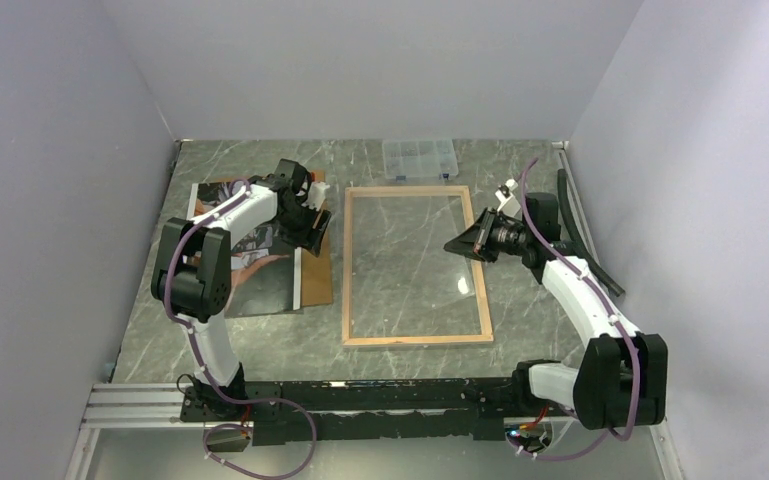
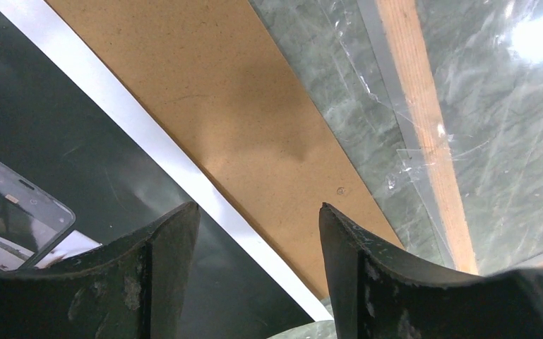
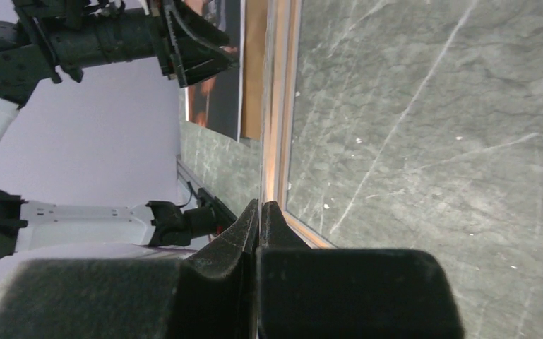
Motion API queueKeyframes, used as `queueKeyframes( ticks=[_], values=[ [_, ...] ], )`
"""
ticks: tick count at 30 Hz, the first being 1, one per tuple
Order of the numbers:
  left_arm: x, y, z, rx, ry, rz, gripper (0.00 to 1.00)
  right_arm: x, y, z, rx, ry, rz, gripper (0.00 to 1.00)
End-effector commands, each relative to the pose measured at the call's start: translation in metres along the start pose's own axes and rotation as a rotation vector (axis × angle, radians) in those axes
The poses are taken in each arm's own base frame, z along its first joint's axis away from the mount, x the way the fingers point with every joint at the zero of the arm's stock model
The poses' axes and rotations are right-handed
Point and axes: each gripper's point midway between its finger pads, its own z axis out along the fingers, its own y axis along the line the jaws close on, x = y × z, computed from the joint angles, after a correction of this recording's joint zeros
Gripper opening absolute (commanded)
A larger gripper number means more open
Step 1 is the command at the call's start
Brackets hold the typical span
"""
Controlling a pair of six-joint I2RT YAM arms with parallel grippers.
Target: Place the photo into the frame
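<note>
- We find the large rectangular paper photo [image 1: 260, 243], dark with orange-brown tones and a thin white margin, lying flat at the left of the grey marble table [image 1: 260, 345]. It is not yet in the frame.
- The photo rests on a plain brown backing board [image 1: 318, 275] of like size, offset so that a brown strip shows along the photo's right edge. We judge that this offset leaves the paper's edge free for a pinch.
- The large rectangular frame [image 1: 415, 340] lies flat at the centre, light wood side up, with its clear pane in place. It sits just beside the backing board, with a narrow strip of marble between them. We take the wood side to be the back, from which a print is loaded.
- The left gripper [image 2: 258, 212] hovers over the photo's right margin with its jaws spread and nothing between them. One finger stands over the dark print, the other over the brown board. We read this as the approach to grasp the print's edge.
- The right gripper [image 3: 260, 205] has its fingers pressed together on nothing, with its tip well above the pane near the frame's right rail. It does not touch the glass. We judge it is not steadying the frame.
- A small clear plastic compartment box [image 1: 420, 158] sits just beyond the frame's far rail, apart from the work.
</note>
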Motion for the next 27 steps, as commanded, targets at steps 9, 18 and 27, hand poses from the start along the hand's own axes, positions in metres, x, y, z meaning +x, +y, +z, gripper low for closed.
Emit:
queueKeyframes(
  ticks=[9, 18, 27],
  values=[
    [-0.009, -0.011, -0.007, 0.026, -0.034, 0.016, 0.68, -0.001, -0.039, -0.011, 0.11, -0.087, -0.025, 0.0],
    [-0.01, -0.013, -0.008, 0.018, -0.036, 0.03, 0.68, 0.003, -0.051, -0.02, 0.146, -0.124, -0.006, 0.0],
    [-0.009, -0.014, -0.007, 0.014, -0.032, 0.032, 0.68, 0.014, -0.061, -0.022, 0.155, -0.13, 0.019, 0.0]
  ],
)
